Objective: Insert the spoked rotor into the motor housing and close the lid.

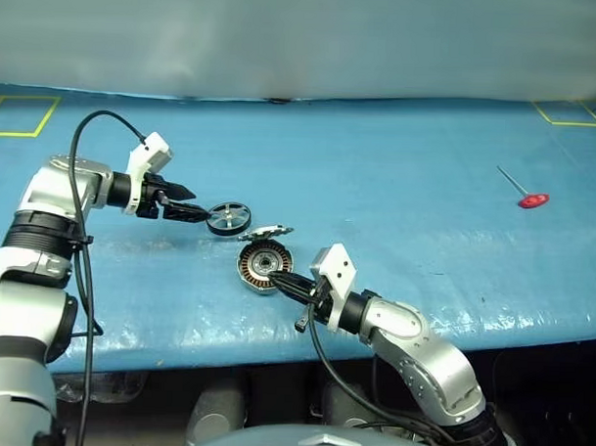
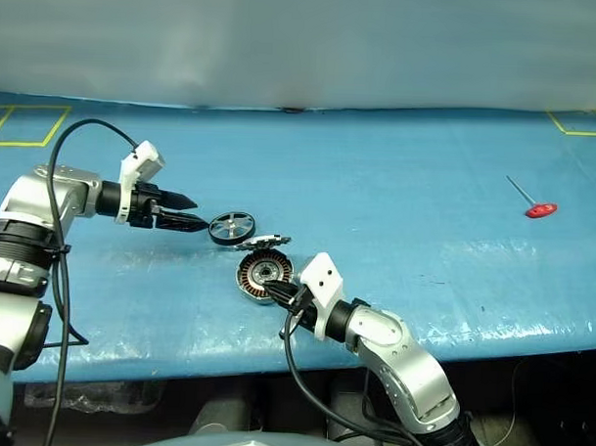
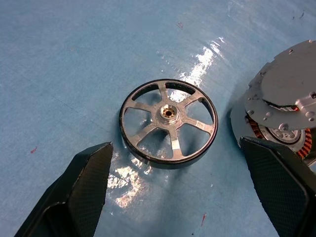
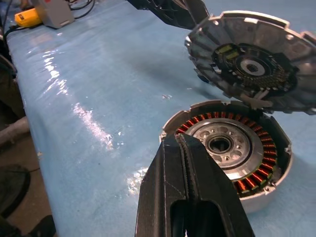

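From the head camera, a blue plastic-covered table (image 1: 397,178) carries the small flat spoked rotor (image 1: 229,219), black-rimmed with silver spokes and hub, lying flat near the table's middle. Just beside it, nearer the robot, sits the motor housing (image 1: 262,266), a short round grey metal cup ringed with copper-coloured windings, and its round grey lid (image 1: 266,232) stands raised over the housing's far edge, hinged open. The left arm reaches in from the left with its forearm roughly level and its left gripper (image 1: 184,204) pointing right and slightly downward at the rotor, black fingers spread wide with nothing between them, the tips just short of the rim. The right arm bends up from below the table edge, and its right gripper (image 1: 294,284) points left toward the housing, fingers pressed together and empty, the tip at the housing's near side. A red-handled pin tool (image 1: 530,198) lies well apart at the far right. In the left wrist view, the rotor (image 3: 168,123) lies between the two wide-set fingers (image 3: 81,190), apart from both, with the housing (image 3: 284,136) beside it. In the right wrist view, the closed fingers (image 4: 190,197) rise before the housing (image 4: 232,148), whose ribbed grey lid (image 4: 254,61) tilts above it.
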You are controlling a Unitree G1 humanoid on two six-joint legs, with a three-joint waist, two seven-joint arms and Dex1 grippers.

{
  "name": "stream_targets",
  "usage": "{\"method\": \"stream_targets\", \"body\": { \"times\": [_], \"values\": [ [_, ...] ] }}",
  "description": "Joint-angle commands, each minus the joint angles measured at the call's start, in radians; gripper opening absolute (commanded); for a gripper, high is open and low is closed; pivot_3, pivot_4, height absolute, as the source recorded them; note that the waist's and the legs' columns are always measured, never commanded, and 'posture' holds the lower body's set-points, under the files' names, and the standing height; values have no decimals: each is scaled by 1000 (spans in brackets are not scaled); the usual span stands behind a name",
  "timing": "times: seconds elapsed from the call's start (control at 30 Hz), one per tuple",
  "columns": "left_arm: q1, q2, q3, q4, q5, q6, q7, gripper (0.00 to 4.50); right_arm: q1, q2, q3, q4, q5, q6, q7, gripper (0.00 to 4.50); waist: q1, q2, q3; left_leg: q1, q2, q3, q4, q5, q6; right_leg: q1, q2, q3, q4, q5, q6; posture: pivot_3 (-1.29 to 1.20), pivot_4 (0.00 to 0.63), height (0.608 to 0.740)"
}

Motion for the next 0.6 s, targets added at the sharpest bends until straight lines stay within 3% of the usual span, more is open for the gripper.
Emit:
{"method": "stream_targets", "body": {
  "times": [0.03, 0.6],
  "values": [
    [-55, -19, -4, 48, 38, -32, -26, 4500, 32, -7, -6, 3, -30, -77, 1, 38, -2, 0, 0, 0, 0, 0, 0, 0, 0, 0, 0, 0, 0, 0, 0, 0, 150, 740],
    [-179, -126, -39, 255, 189, -120, -77, 4500, 45, -4, -15, -34, -77, -139, -16, 38, -1, 0, 0, -1, 1, 0, 5, -1, 2, 0, 1, 1, 1, 1, 1, 0, 150, 740]
  ]
}}
